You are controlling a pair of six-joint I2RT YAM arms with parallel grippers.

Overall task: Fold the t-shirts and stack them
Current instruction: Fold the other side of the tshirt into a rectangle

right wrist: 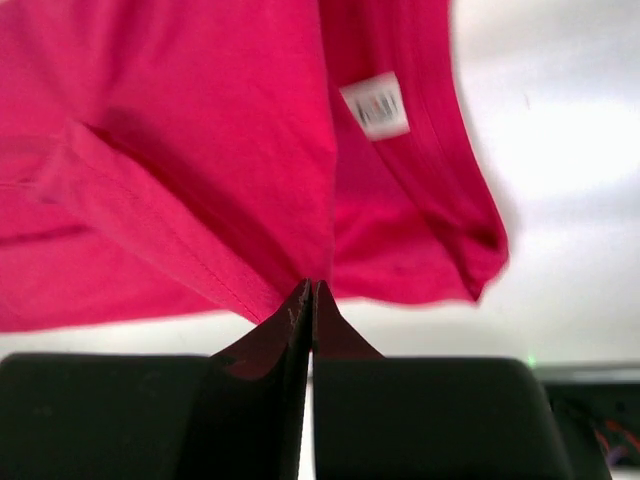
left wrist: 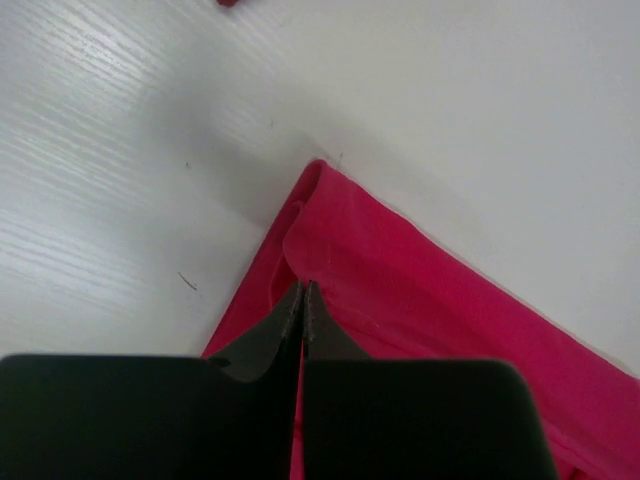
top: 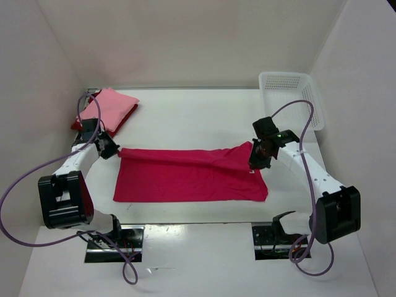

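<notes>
You had nothing legible in any view: the only marking was a small white tag [right wrist: 374, 105] sewn on the crimson-magenta t-shirt [right wrist: 180, 150], seen from the right wrist, and its dark and reddish print was too blurred to read.

Basket [top: 288, 74] right, folded shirts [top: 110, 106] left

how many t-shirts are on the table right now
3. A pink shirt lies folded at the far left, on a dark red shirt peeking out beneath; a crimson shirt is spread in the middle.
</notes>
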